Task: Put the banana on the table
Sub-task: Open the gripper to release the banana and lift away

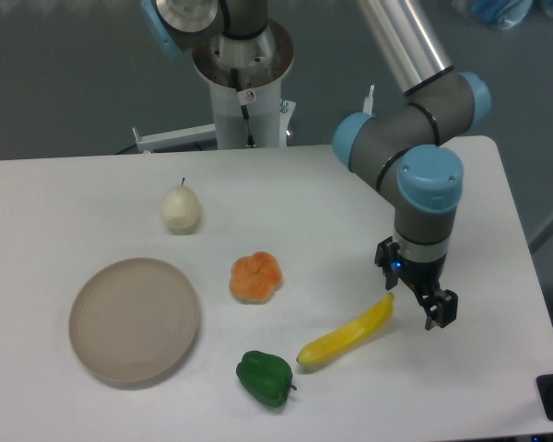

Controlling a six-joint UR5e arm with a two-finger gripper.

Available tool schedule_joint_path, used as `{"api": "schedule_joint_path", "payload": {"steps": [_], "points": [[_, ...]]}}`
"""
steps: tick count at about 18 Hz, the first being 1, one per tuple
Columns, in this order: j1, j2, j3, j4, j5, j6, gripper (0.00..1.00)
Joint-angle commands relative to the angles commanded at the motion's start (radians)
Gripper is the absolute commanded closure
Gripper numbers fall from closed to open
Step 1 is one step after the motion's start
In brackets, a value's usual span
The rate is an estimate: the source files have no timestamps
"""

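The banana (347, 335) is bright yellow and slightly curved. It lies flat on the white table (92, 203) at the front right, its right tip pointing up toward the gripper. My gripper (413, 293) hangs just above and to the right of that tip. Its two dark fingers stand apart, one behind the tip and one at the front right (440, 308). The gripper is open and holds nothing. The banana's left end lies close to the green pepper (265, 377).
A round beige plate (135, 319) lies at the front left. An orange fruit (256, 276) sits in the middle and a pale pear-like fruit (181, 209) behind it. The robot base (247, 83) stands at the back. The table's right edge runs near the gripper.
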Motion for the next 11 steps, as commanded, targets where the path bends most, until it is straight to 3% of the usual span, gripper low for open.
{"api": "schedule_joint_path", "payload": {"steps": [3, 5, 11], "points": [[0.003, -0.043, 0.115, -0.135, 0.001, -0.025, 0.0], [0.008, -0.064, 0.168, -0.186, 0.009, -0.025, 0.0], [0.038, -0.078, 0.202, -0.217, 0.011, -0.014, 0.0]]}}
